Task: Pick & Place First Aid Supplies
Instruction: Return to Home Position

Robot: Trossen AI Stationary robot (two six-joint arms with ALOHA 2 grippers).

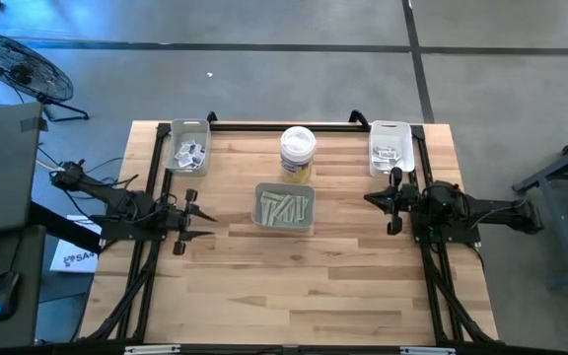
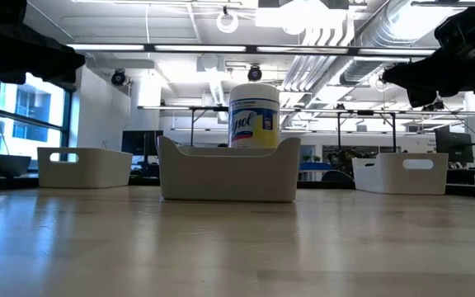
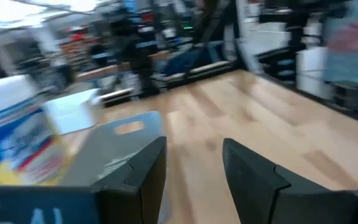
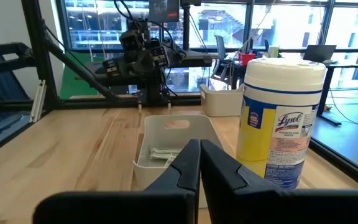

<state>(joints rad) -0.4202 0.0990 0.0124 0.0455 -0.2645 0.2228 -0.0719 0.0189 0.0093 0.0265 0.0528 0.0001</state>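
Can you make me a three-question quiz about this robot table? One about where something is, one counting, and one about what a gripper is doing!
1. Where is the tub? A in a side bin; B behind the middle bin; C on the floor.
2. How many bins are on the table? A two; B three; C five.
3. The left gripper is: A open, empty; B squeezing a packet; C holding the tub.
Answers: B, the low view shows it; B, left bin, middle bin, right bin; A, its fingers stand apart.

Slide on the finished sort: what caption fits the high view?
Left gripper open and right gripper shut at the sides; first aid packets lie in three trays near a white tub.
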